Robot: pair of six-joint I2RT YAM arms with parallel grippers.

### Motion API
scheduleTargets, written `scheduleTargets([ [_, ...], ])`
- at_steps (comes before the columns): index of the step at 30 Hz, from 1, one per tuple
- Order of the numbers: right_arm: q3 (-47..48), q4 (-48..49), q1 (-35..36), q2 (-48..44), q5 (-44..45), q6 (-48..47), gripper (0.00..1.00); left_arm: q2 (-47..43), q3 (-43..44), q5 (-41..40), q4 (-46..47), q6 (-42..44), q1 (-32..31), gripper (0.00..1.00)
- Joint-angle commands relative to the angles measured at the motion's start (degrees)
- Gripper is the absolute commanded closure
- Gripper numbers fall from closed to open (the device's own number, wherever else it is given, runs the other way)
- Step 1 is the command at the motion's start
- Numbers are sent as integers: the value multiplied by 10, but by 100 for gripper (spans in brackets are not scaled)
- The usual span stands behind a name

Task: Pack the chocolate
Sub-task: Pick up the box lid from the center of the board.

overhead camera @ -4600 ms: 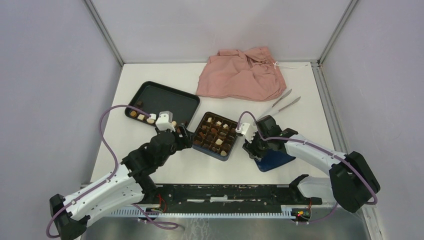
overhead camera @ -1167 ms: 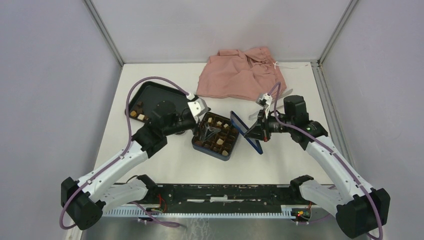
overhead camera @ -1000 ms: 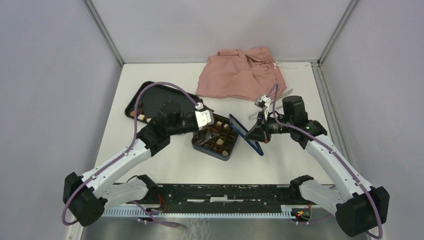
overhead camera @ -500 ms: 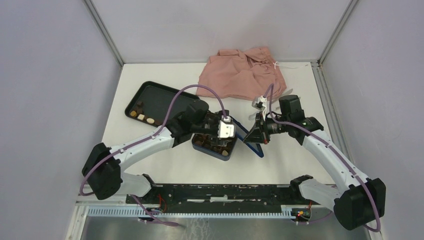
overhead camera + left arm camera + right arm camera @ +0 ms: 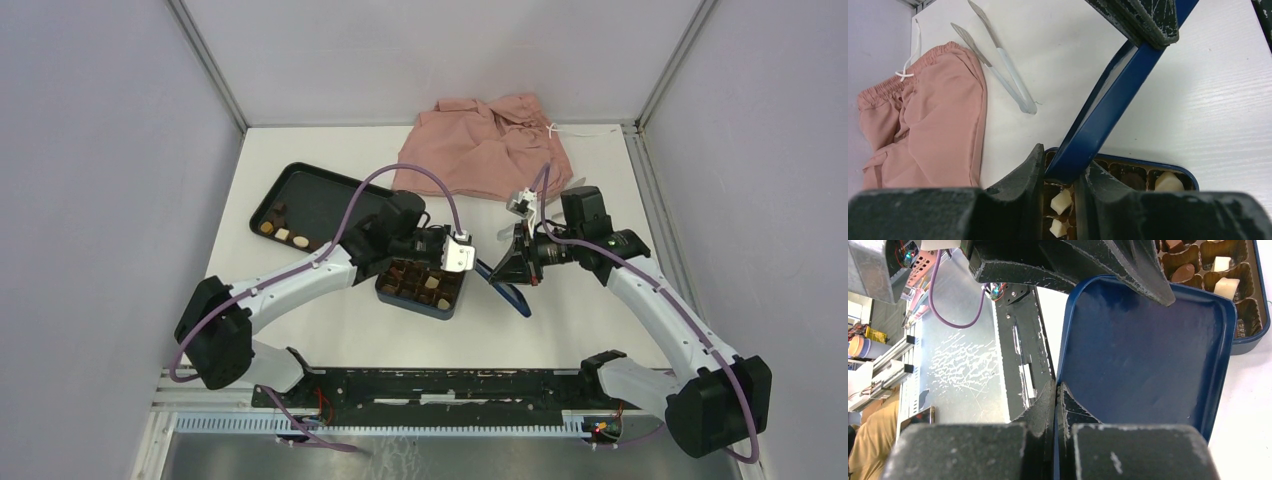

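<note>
Left wrist view: left gripper (image 5: 1063,167) clamps one corner of the tilted dark blue lid (image 5: 1118,95), right gripper (image 5: 1057,389) pinches its other rim. Brown and cream chocolate pieces (image 5: 1062,200) sit in the dark blue box (image 5: 1153,164).

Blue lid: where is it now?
Top view, table centre: the blue lid hangs tilted just right of the chocolate box, pinched between the left gripper and right gripper.

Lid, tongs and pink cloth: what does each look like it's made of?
Lid: dark blue, smooth, faint sheen, thin raised rim, flat though held only by its edges; probably painted tin, possibly stiff card.
Tongs: silvery, thin flat arms with a shine; looks like steel.
Cloth: matte pink, soft folds, gathered waistband, drawstring; woven fabric, likely cotton.
</note>
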Motion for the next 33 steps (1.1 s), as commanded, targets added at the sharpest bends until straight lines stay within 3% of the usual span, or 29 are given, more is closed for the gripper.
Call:
scheduleTargets([
  [1,22,2,9,4,4,-30,100,-5,1,22,68,-28,-9,97],
  [3,45,-26,8,7,18,-74,92,-7,1,23,93,-40,-8,98],
  [6,129,-108,6,14,93,-193,49,-5,13,27,96,-62,-8,98],
  [11,233,-132,3,-36,236,-319,3,0,21,26,117,-159,-8,98],
  [14,235,-79,3,-97,293,-349,2,3,24,25,149,-245,-6,98],
  [17,264,-94,3,-90,317,-350,2,14,30,24,166,-311,-7,98],
  [21,239,-83,0,-103,302,-330,2,22,43,-2,171,-392,-3,98],
  [25,212,-77,-43,-133,268,-320,2,8,46,-4,207,-527,25,98],
  [33,172,-71,-129,-132,198,-290,2,-3,8,71,307,-784,125,98],
])
